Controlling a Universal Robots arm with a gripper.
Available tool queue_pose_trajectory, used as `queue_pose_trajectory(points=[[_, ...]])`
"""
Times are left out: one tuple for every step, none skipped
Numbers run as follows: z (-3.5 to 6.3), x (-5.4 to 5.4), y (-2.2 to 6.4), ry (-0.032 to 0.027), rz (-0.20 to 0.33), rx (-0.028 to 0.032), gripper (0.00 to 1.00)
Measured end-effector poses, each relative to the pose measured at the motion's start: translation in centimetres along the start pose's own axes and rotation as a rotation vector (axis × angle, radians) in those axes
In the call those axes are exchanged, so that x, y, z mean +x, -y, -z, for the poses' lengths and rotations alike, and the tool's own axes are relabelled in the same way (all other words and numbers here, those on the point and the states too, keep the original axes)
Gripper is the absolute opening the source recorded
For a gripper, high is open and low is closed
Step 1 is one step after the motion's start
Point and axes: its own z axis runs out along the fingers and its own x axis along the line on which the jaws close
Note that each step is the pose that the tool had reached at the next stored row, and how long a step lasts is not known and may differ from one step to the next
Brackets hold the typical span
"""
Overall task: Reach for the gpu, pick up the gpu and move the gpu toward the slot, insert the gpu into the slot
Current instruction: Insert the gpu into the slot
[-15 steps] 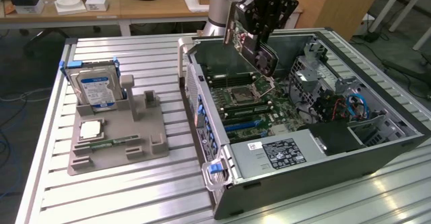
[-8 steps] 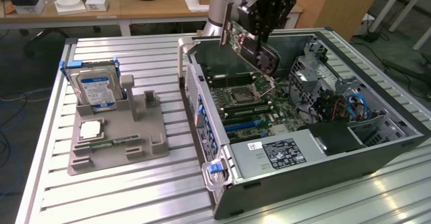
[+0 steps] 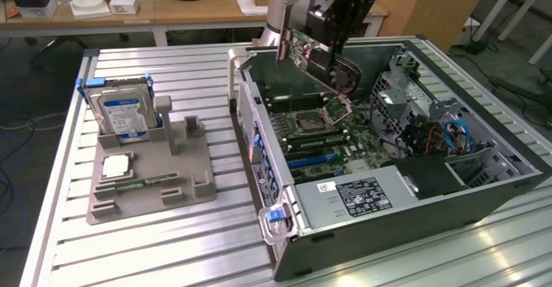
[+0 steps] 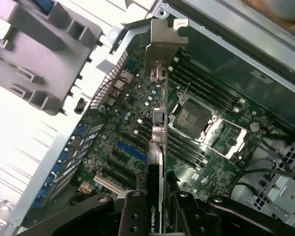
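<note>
The gpu [image 3: 312, 57] is a dark circuit card with a green edge, hanging tilted in the air over the open computer case [image 3: 258, 138]. My gripper [image 3: 335, 33] is shut on its upper part. In the wrist view the gpu [image 4: 158, 123] is edge-on, its silver end bracket [image 4: 165, 42] farthest from my gripper [image 4: 160, 209], whose black fingers [image 4: 133, 211] clamp it from both sides. Below the card lies the motherboard with a blue slot [image 4: 132, 151], also visible from outside as the blue slot [image 3: 312, 161]. The card is clear of the board and touches no slot.
A grey holder [image 3: 164, 190] stands on the slatted metal table [image 3: 172, 248] at the exterior view's left, carrying a blue-labelled hard drive [image 3: 123, 112] and a small square CPU chip [image 3: 116, 166]. Case walls, a drive cage [image 3: 405, 93] and cables [image 3: 453, 135] ring the motherboard.
</note>
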Motion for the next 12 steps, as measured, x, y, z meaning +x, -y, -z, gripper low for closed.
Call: queue_pose_trajectory(points=[[0.0, 0.0, 0.0, -0.0002, 0.018, 0.0003, 0.26], [0.0, 0.0, 0.0, -0.0003, 0.036, 0.0004, 0.26], [0.0, 0.0, 0.0, -0.0005, 0.053, 0.0007, 0.26], [0.0, 0.0, 0.0, -0.0008, 0.071, 0.0009, 0.26], [0.0, 0.0, 0.0, -0.001, 0.088, 0.0011, 0.26], [-0.01, 0.0, 0.0, -0.0011, 0.106, 0.0014, 0.26], [-0.01, 0.0, 0.0, -0.0013, 0.121, 0.0015, 0.26], [-0.01, 0.0, 0.0, -0.0015, 0.137, 0.0017, 0.26], [-0.01, 0.0, 0.0, -0.0017, 0.153, 0.0019, 0.26], [-0.01, 0.0, 0.0, -0.0018, 0.17, 0.0022, 0.26], [-0.01, 0.0, 0.0, -0.002, 0.187, 0.0023, 0.26], [-0.01, 0.0, 0.0, -0.0022, 0.205, 0.0026, 0.26]])
